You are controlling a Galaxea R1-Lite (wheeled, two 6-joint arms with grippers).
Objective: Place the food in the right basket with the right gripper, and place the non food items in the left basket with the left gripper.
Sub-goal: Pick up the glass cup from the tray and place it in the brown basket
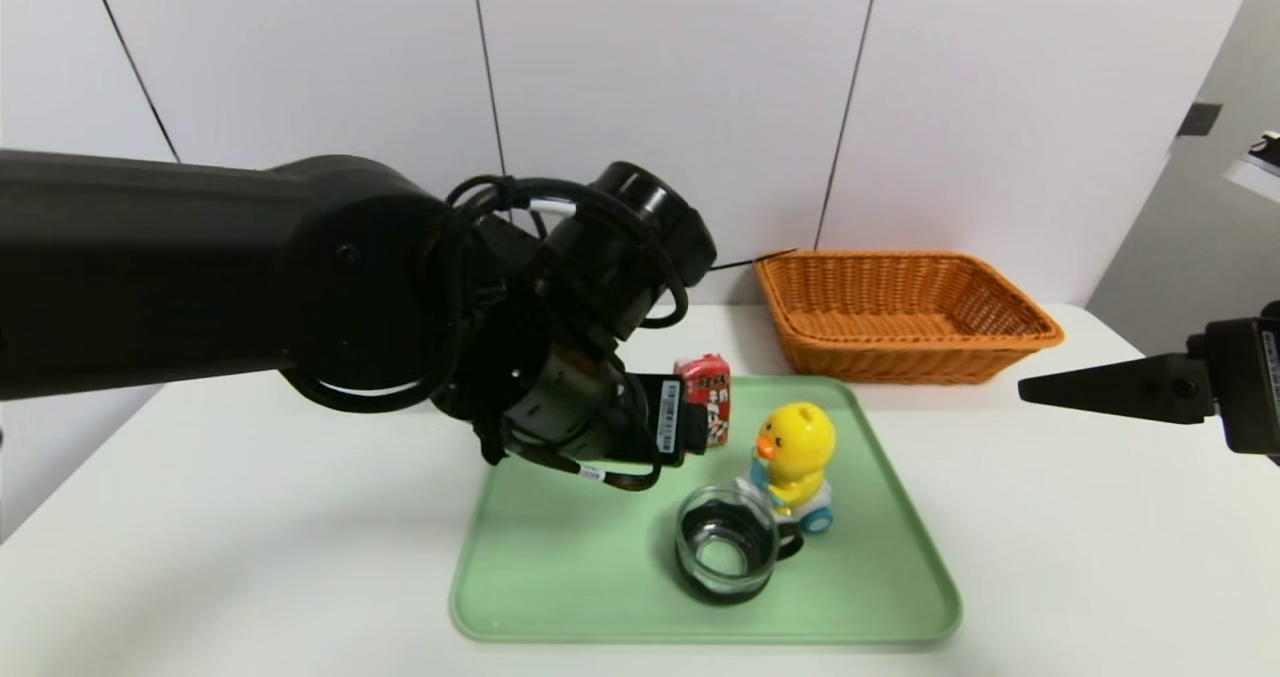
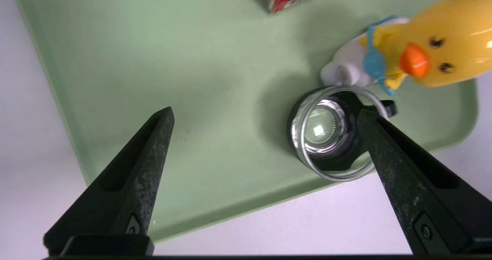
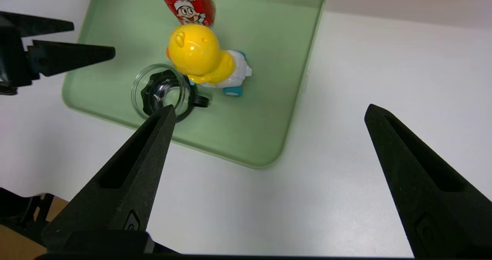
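Observation:
On the green tray (image 1: 560, 577) stand the food, a red carton (image 1: 706, 397), and two non food items: a yellow duck toy (image 1: 795, 452) and a clear glass cup (image 1: 727, 547). My left gripper (image 2: 265, 112) hovers open over the tray beside the cup (image 2: 330, 131), one fingertip overlapping its rim in the left wrist view. Nothing sits between its fingers. My right gripper (image 1: 1030, 390) hangs open and empty over the bare table right of the tray. The orange right basket (image 1: 900, 362) sits at the back right. The left basket is hidden.
My bulky left arm (image 1: 300, 267) fills the left half of the head view and covers the table behind it. White table (image 3: 346, 79) lies between the tray and the right gripper. A white wall stands behind the table.

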